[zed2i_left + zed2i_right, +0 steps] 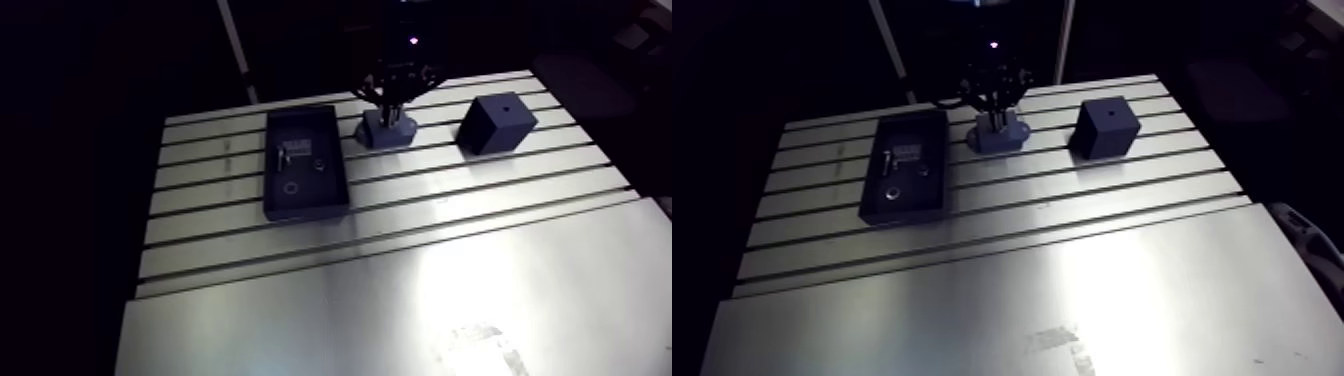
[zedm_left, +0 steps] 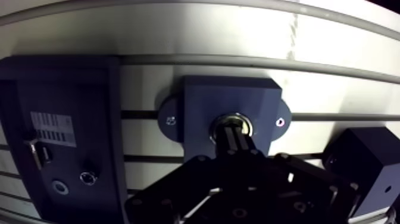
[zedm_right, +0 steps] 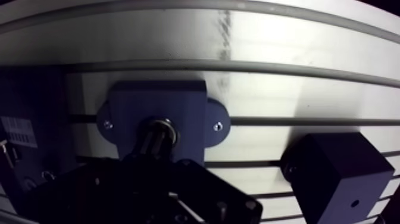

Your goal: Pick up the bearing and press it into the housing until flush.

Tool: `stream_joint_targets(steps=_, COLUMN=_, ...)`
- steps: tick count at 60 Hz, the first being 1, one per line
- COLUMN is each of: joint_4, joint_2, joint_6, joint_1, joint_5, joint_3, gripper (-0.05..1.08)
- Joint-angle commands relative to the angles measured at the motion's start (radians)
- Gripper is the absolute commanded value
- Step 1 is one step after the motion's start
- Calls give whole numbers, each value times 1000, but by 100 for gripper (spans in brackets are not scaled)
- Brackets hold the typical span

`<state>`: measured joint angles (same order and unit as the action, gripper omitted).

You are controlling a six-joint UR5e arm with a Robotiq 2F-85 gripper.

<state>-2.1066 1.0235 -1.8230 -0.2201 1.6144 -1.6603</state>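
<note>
1. From my remote station, the gripper (image 2: 234, 136) hangs straight over the housing (image 2: 202, 101); its two fingers (image 2: 229, 143) are drawn together with only a thin seam between them; nothing is clamped between them.
2. The fingertips meet the bearing (image 2: 232, 121), a bright metal ring sitting in the round bore at the middle of the housing; I cannot tell whether its face is level with the housing's top.
3. The housing is a dark blue block with a rounded ear on two opposite sides; each ear carries one small screw (image 2: 171, 121); it sits flat on the slotted table (image 1: 450, 290), across one of the slots.
4. Just beside the housing, off one ear, lies a dark rectangular tray (image 1: 341, 165); the two do not touch, and a strip of bare table shows between them.
5. Inside the tray I see a pale striped label (image 2: 52, 128) at the end nearest the housing's far edge; below it lie a small metal piece (image 2: 38, 154) and a small ring (image 2: 59, 187); I cannot make them out further.
6. On the housing's other side, farther off than the tray, stands a dark cube (image 1: 497, 122) with a small hole in its top face; it stands apart from the housing.
</note>
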Motion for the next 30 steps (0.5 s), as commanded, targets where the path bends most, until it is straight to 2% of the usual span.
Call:
stream_joint_targets(steps=1, joint_4=0, joint_2=0, joint_6=0, joint_1=1, joint_5=0, joint_3=0, gripper=108)
stream_joint_targets(steps=30, joint_4=0, joint_2=-1, joint_6=-2, joint_1=-1, joint_5=0, joint_3=0, gripper=108)
